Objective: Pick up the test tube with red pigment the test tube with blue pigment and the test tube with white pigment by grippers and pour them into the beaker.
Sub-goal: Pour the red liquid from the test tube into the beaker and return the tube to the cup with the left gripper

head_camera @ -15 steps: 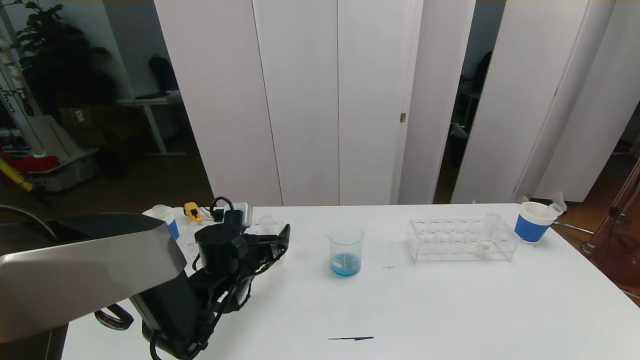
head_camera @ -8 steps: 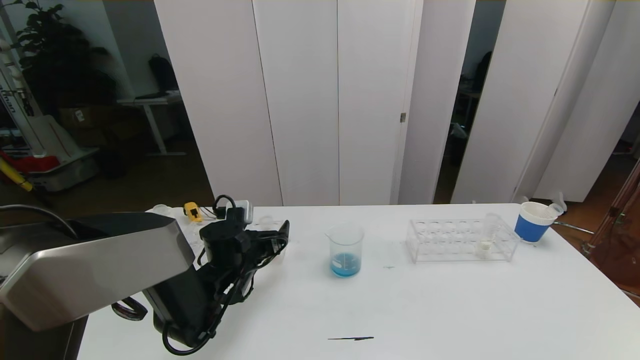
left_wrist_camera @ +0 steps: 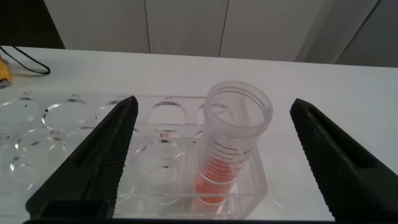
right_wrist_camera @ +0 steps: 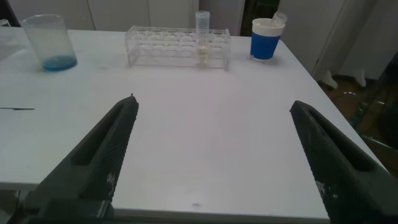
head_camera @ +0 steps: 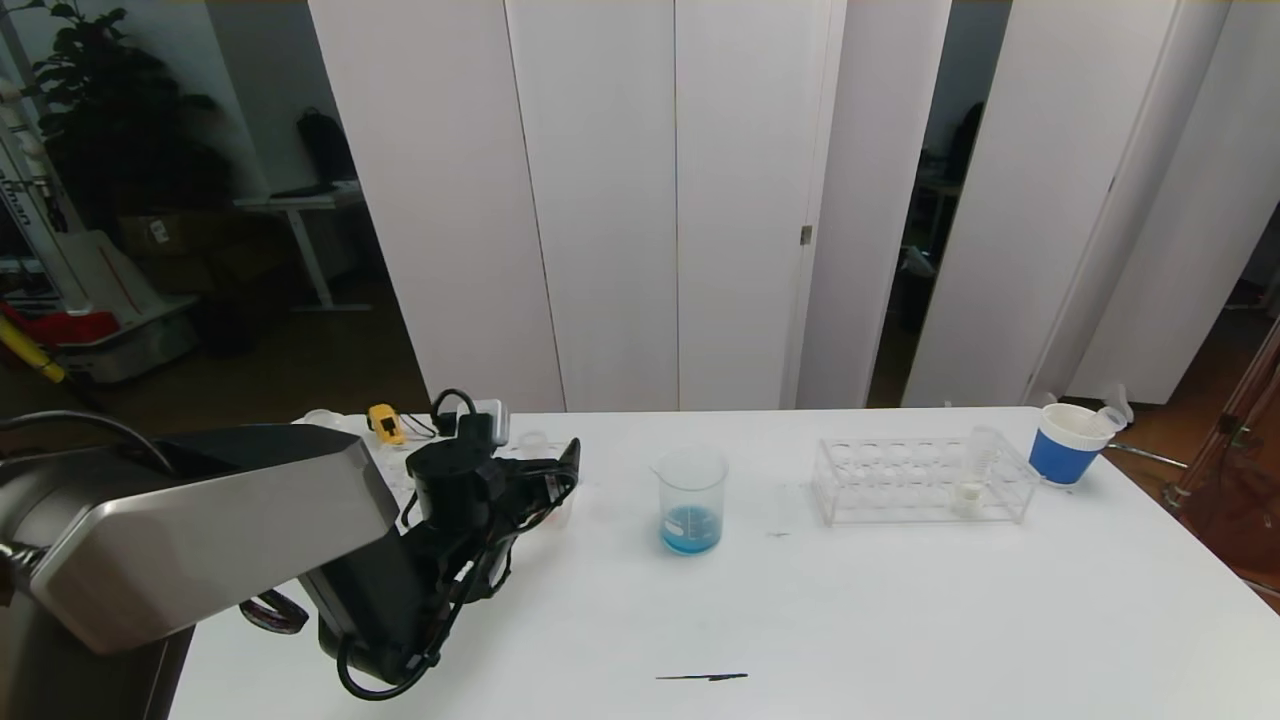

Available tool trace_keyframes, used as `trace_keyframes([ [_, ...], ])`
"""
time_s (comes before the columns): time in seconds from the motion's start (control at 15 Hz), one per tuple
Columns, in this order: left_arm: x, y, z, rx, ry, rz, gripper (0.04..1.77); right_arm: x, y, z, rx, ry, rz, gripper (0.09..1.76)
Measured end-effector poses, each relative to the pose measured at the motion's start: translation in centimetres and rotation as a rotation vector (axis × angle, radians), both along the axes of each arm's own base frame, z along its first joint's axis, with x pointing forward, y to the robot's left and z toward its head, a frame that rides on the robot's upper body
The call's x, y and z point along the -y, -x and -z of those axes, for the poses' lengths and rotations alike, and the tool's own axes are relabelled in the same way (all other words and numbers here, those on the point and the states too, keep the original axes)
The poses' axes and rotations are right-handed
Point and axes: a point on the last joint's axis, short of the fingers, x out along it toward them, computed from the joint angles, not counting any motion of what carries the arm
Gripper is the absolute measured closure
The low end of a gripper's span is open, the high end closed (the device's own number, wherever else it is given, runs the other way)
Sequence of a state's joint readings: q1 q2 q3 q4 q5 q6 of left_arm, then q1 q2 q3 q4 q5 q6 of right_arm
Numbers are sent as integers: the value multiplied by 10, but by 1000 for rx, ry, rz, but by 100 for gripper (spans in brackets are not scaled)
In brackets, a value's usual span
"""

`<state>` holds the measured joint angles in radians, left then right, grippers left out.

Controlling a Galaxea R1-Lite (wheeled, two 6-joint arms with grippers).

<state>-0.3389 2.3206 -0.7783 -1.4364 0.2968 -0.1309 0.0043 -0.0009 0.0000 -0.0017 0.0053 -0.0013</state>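
The left gripper [left_wrist_camera: 211, 155] is at the left part of the table [head_camera: 900, 620], above a clear rack [left_wrist_camera: 74, 149], and its two dark fingers [left_wrist_camera: 93, 168] are spread wide apart. Between them, not touching either one, a red tube [left_wrist_camera: 233, 146] stands upright in a corner hole of this rack, with orange-red liquid at its bottom. In the head view the left arm hides most of this rack and the tube can be seen only faintly there. The beaker [head_camera: 690, 498] stands near the middle of the table, to the right of the left gripper and well apart from it, with a little blue liquid at its bottom. Further to the right is a second rack [head_camera: 920, 480], and the white tube [head_camera: 975, 470] stands upright in a hole near its right end, with cream-white liquid at the bottom. A cup [head_camera: 1068, 443], blue with a white rim, stands just beside this rack at the far right corner of the table. The right gripper [right_wrist_camera: 211, 155] does not show in the head view; its own camera shows its fingers spread wide and holding nothing, low at the near edge of the table, far from the second rack. A thin dark mark [head_camera: 702, 677] lies on the table near the front edge.
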Motion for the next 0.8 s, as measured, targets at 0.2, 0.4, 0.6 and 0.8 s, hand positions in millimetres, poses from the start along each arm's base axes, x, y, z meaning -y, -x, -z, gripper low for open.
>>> trace_keyframes([
  [0.2, -1, -3, 0, 4, 3, -5, 6, 0, 0, 0, 0, 0, 0, 10],
  [0.4, -1, -7, 1, 6, 4, -9, 51, 0, 0, 0, 0, 0, 0, 10],
  [0.6, -1, -7, 3, 5, 2, -6, 138, 0, 0, 0, 0, 0, 0, 10],
  [0.8, 0, -7, 3, 3, 1, -7, 124, 0, 0, 0, 0, 0, 0, 10],
])
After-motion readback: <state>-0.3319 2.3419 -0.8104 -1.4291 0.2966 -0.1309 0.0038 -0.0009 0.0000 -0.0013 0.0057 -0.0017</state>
